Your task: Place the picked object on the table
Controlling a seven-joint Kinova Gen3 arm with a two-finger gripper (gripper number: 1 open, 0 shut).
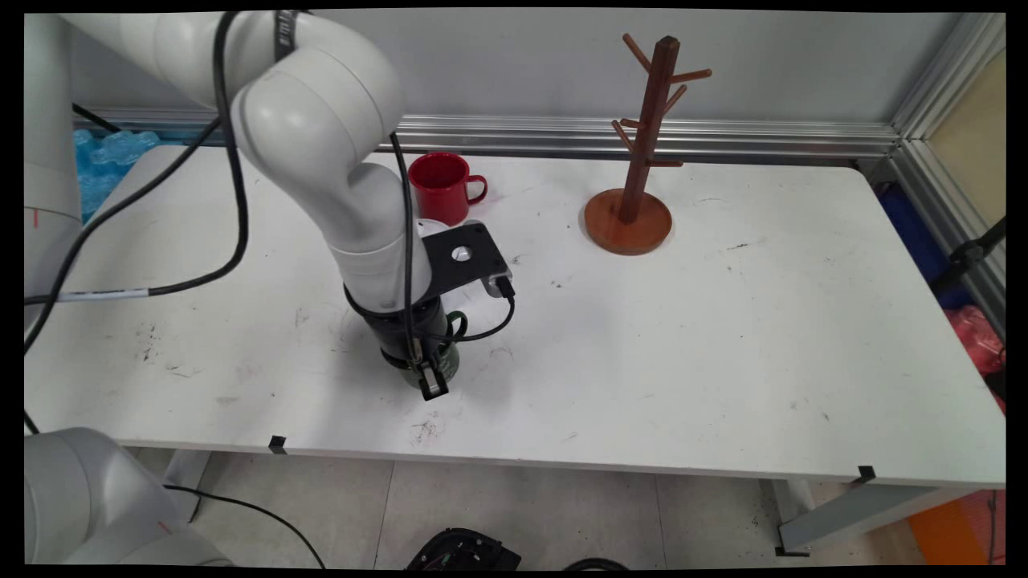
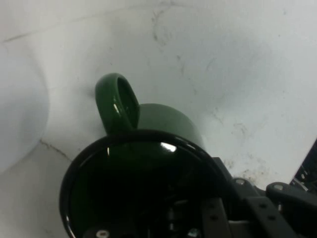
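Note:
A dark green mug [image 1: 448,363] stands on the white table [image 1: 723,337] near its front edge, under my hand. In the hand view the green mug [image 2: 163,124] fills the lower half, its handle pointing up and left and its dark opening facing the camera. My gripper [image 1: 430,379] is lowered straight onto it and is shut on the mug's rim, one finger inside the opening and the other outside the wall. The same gripper [image 2: 198,220] shows as black linkage at the bottom right. My wrist hides most of the mug in the main view.
A red mug [image 1: 440,186] stands at the back of the table behind my arm. A brown wooden mug tree [image 1: 634,201] with several pegs stands at the back centre. A white round object [image 1: 432,228] is mostly hidden between my arm and the red mug.

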